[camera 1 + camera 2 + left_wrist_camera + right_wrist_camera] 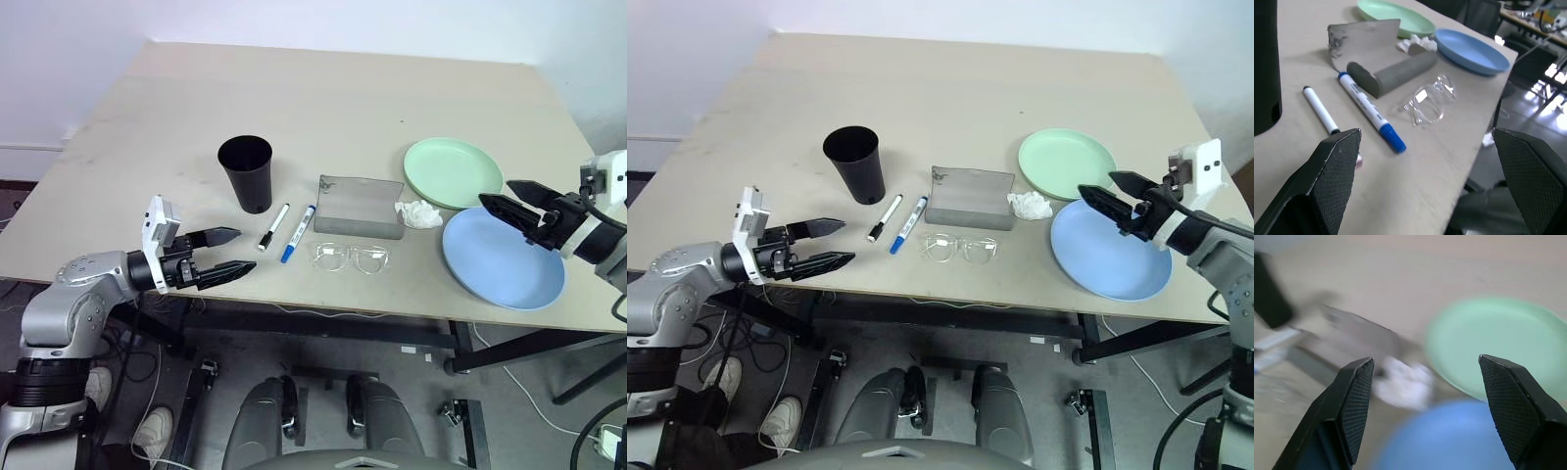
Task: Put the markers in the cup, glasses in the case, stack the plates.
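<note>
Glasses (351,258) near table (411,294) front edge

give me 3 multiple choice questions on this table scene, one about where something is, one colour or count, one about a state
1. Where do the glasses lie?
A. inside the case
B. on the table, in front of the case toward the near edge
C. on the blue plate

2. How many markers lie beside the cup?
A. one
B. two
C. four

3. What state is the case in?
A. open and empty
B. shut
C. open with the glasses inside

Answers:
1. B, the glasses rest on the bare table between the case and the near edge.
2. B, the black-capped marker and the blue-capped marker lie side by side next to the cup.
3. A, the lid stands up and nothing sits inside.
</note>
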